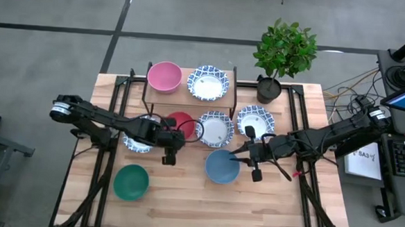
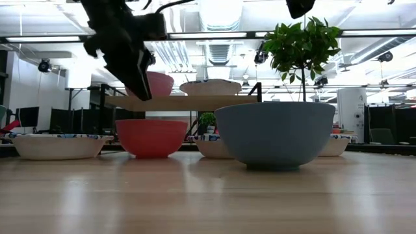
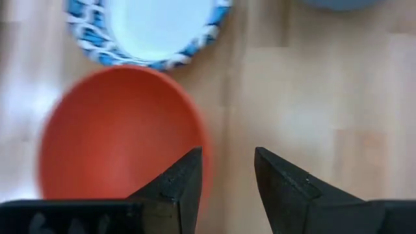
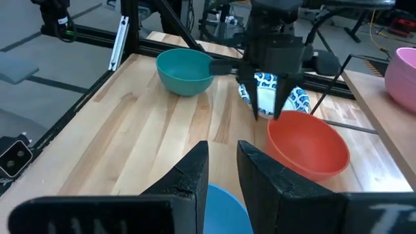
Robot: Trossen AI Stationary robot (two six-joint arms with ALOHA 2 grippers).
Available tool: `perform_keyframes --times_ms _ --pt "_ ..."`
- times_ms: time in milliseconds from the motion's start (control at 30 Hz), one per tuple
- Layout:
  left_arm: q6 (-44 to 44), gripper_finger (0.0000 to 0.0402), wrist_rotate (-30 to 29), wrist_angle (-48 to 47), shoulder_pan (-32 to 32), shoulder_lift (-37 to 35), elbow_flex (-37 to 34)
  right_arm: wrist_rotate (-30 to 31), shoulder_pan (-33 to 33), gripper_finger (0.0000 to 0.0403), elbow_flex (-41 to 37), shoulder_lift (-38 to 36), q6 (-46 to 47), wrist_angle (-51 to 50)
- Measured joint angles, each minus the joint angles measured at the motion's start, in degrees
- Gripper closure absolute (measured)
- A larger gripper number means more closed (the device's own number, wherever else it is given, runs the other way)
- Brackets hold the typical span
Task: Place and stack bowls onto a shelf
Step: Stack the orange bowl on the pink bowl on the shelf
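Red glossy round bowl (image 3: pixel 117 136) mid-counter: rigid, slippery, probably light; pinch rim. Left gripper (image 3: pixel 227 172) jaws open above; right gripper (image 4: pixel 223 166) jaws narrowly open over blue round bowl (image 1: pixel 222 166).

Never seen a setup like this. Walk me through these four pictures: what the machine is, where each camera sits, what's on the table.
Two dark robot arms work at a wooden table. One camera looks straight down, one sits at tabletop height, and one rides on each wrist. The left end effector hangs open above the red bowl, holding nothing. The right end effector is at the blue bowl, fingers apart. A pink bowl and a patterned bowl already sit on the small shelf. A green bowl waits nearby.
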Motion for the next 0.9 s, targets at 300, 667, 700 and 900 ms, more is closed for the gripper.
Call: perform_keyframes --times_ms 300,667,700,900 --pt "2.22 0.0278 -2.85 0.24 0.68 2.19 -2.15 -0.02 0.00 0.0335 -0.02 0.02 0.72 0.00" --pt "1.75 0.0278 -2.85 1.19 0.68 6.64 -2.17 -0.02 0.00 0.0335 -0.07 0.02 1.05 0.02" --pt "1.63 0.0278 -2.85 1.51 0.68 7.08 -2.20 -0.02 0.00 0.0334 -0.07 0.02 0.98 0.04" --pt "-0.18 0.0300 -2.85 1.95 0.68 9.53 -2.20 -0.02 0.00 0.0335 -0.07 0.04 0.94 -0.14"
